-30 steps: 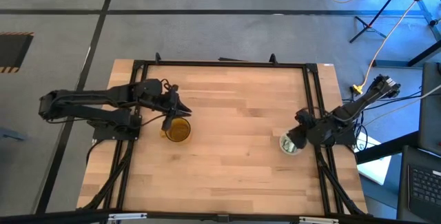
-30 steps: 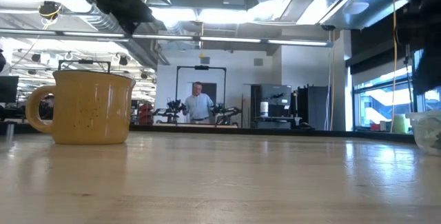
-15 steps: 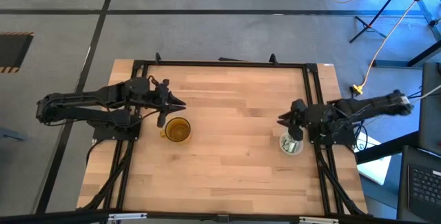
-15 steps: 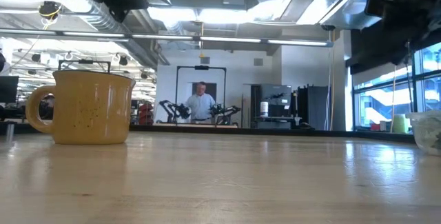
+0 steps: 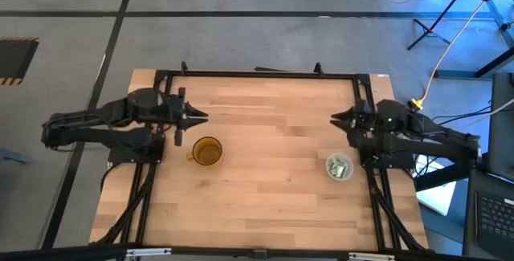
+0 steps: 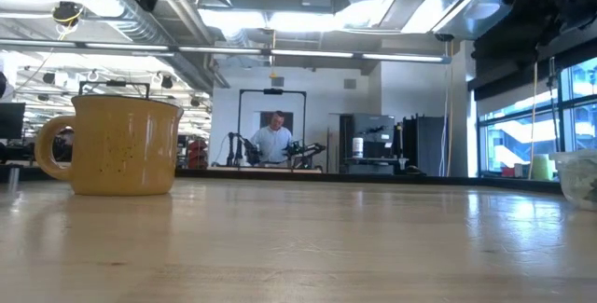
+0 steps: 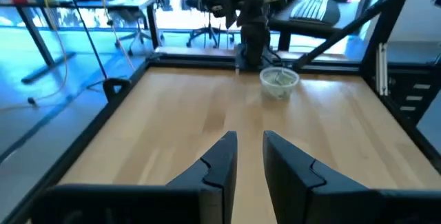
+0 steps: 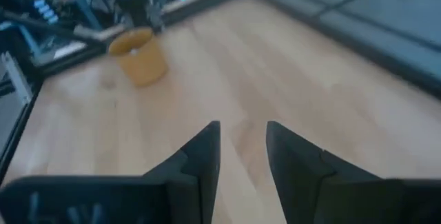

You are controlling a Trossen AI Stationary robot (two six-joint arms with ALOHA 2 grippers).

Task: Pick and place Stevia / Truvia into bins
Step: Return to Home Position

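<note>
The amber mug (image 5: pixel 207 152) stands on its base on the table's left half, and it also shows in the low view (image 6: pixel 121 144) and the right wrist view (image 8: pixel 140 57). The clear cup (image 5: pixel 339 167) stands on the right half with green and white sachets (image 7: pixel 278 78) lying inside. My left gripper (image 5: pixel 197 118) hovers mostly shut, level, just beyond the mug toward the far edge. My right gripper (image 5: pixel 336 119) hovers open, level, beyond the clear cup toward the far edge. Neither holds anything. The mug appears empty.
A black frame (image 5: pixel 257 75) runs along the table's far edge and sides. Bare wood (image 5: pixel 273 148) lies between the two cups. In the low view a person (image 6: pixel 273 140) stands far off in the room behind the table.
My left gripper has drawn back from above the mug toward the far-left and risen. My right gripper has lifted away from the clear cup, moved toward the far edge and tipped up to level. Both cups have stayed in place.
</note>
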